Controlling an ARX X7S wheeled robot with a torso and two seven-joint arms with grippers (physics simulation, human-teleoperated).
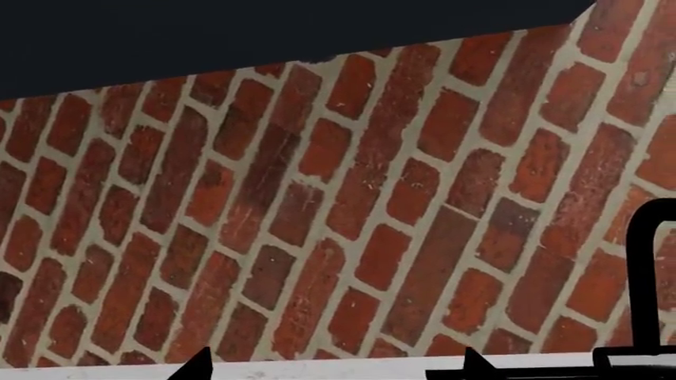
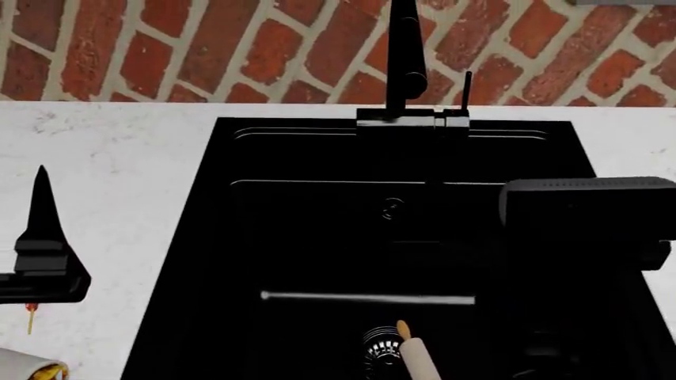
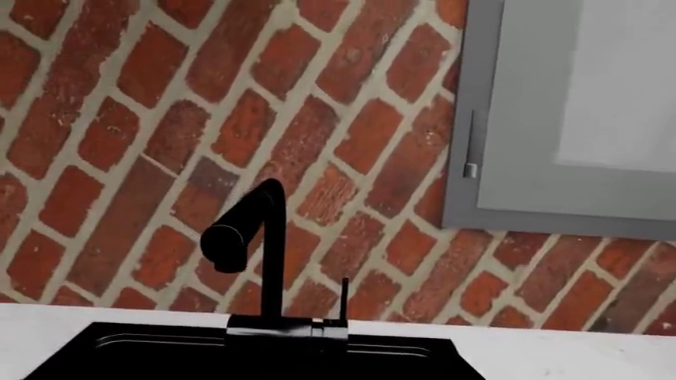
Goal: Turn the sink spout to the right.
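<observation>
The sink spout [image 2: 404,59] stands upright at the back rim of the sink [image 2: 190,261], centred behind the basin, on its base plate; a thin lever rod [image 2: 467,89] rises just beside it on the same plate. In the right wrist view the spout's [image 3: 269,253] top arm angles out from the brick wall [image 3: 127,119] over the basin; it does not look swung to the right yet, so I judge the turn not begun. Right hand [image 2: 587,212]: only a bulky black block shows at the sink's right side, well apart from the spout, fingers not visible, so I cannot tell whether it is parted or closed. Left hand [image 2: 40,237]: over the white desk [image 2: 116,174] to the left of the sink, one pointed finger showing in the head view; the left wrist view shows two dark tips [image 1: 195,368] set apart, which suggests it is parted and holding nothing. Neither hand touches the spout. A round drain [image 2: 382,348] sits low in the basin with a pale stick-like object [image 2: 420,356] by it; a grey cabinet [image 3: 571,111] hangs on the wall to the right. Risks as I judge them: the lever rod sits on the side toward the right hand, so an approach from there could catch the lever, not the tube. Black spout over black basin gives poor contrast, so depth is easily misjudged. A push low on the tube may slip around it rather than rotate it.
</observation>
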